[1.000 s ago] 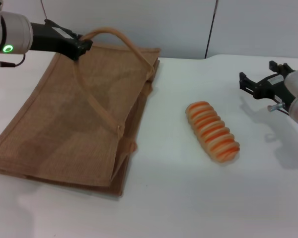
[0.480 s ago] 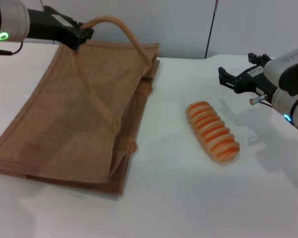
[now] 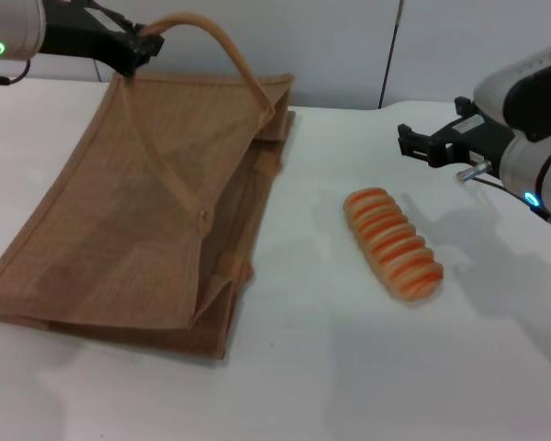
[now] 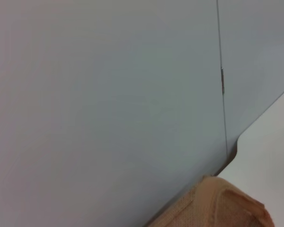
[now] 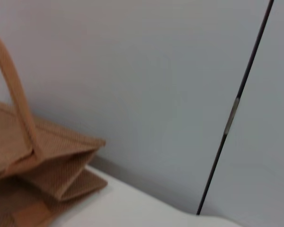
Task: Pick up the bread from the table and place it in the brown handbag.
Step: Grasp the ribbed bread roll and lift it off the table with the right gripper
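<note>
The bread (image 3: pixel 393 243), a pale tan loaf with orange stripes, lies on the white table (image 3: pixel 349 367) right of centre. The brown handbag (image 3: pixel 147 211) lies at the left with its upper side raised. My left gripper (image 3: pixel 140 44) is shut on the bag's upper strap handle (image 3: pixel 222 46) and holds it up at the back left. My right gripper (image 3: pixel 418 142) is open and empty, above the table behind and to the right of the bread. The bag's corner also shows in the right wrist view (image 5: pixel 47 165) and the left wrist view (image 4: pixel 217 205).
A grey wall with a vertical seam (image 3: pixel 392 50) stands behind the table. Part of the held strap handle runs across the bag's side. White tabletop lies between the bag and the bread and in front of them.
My left gripper has lifted the strap higher, opening the bag's mouth wider. My right gripper has moved left and up toward the bread's far end. The bread has not moved.
</note>
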Controlling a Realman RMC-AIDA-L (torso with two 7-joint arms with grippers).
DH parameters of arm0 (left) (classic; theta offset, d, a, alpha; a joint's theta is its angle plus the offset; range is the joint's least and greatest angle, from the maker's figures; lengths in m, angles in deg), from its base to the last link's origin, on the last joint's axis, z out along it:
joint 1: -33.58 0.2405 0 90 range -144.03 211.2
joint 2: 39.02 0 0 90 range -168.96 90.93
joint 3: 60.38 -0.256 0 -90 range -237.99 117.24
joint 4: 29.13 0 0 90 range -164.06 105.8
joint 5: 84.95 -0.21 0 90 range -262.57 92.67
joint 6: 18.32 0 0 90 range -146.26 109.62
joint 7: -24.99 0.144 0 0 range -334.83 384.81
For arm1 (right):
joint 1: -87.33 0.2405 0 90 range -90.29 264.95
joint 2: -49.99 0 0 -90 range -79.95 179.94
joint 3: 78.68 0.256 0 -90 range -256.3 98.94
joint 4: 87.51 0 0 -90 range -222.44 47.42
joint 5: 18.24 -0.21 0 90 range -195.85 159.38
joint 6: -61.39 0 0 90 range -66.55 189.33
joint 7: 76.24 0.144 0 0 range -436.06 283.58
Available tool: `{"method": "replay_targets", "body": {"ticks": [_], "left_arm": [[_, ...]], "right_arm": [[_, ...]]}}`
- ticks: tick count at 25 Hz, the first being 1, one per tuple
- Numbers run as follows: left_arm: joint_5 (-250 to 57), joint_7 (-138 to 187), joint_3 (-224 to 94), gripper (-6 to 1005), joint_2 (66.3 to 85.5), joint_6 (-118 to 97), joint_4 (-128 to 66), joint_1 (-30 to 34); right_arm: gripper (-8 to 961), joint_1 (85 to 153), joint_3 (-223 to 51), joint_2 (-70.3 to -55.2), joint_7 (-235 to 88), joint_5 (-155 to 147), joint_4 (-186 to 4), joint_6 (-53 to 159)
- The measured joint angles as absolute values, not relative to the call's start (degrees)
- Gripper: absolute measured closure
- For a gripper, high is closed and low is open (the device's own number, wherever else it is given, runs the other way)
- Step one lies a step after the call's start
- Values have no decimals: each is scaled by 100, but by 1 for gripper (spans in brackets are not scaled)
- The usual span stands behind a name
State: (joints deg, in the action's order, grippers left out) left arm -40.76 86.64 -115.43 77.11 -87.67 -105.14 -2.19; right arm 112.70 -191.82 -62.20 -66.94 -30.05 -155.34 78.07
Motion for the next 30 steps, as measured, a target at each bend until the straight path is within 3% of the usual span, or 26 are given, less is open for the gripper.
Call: {"method": "replay_targets", "body": {"ticks": [8,15,18,21,30], "left_arm": [[-4111,8643,-11444,875,7701,-8872,-10694,-233],[-4134,8642,-11425,875,7708,-8914,-10694,-238],[-4173,8642,-11425,875,7708,-8954,-10694,-277],[-4228,8642,-11425,875,7714,-8955,-10696,-294],[-4283,8641,-11434,874,7715,-8958,-10701,-334]], "right_arm": [[72,11254,-19060,-6218,-7724,-3921,-16273,9110],[70,11248,-18557,-6335,-9230,-5360,-16349,9803],[69,11283,-18315,-6482,-9544,-5424,-16369,10300],[68,11291,-18167,-6537,-9672,-5429,-16371,10523],[68,11306,-17901,-6557,-9757,-5454,-16429,11103]]}}
